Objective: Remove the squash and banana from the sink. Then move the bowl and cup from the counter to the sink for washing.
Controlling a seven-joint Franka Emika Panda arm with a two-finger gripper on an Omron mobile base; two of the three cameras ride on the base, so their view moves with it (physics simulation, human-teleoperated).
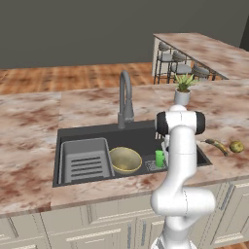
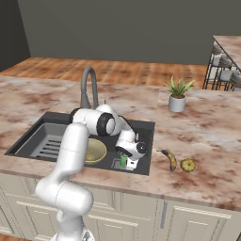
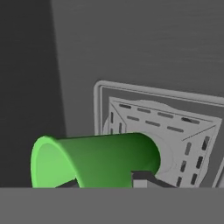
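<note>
White arm bends down over dark grey sink (image 1: 146,132) at its right end, gripper (image 2: 124,162) narrow, clamped on small bright green cup (image 3: 94,159) above the square drain grate (image 3: 175,131).

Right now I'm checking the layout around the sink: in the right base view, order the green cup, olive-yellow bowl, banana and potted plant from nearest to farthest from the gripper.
1. Small bright green cup: at the gripper, low in the sink.
2. Wide olive-yellow bowl: in the sink, to the cup's left.
3. Curved yellow-brown banana: on the counter, right of the sink.
4. White-potted green plant: far back on the counter.
</note>
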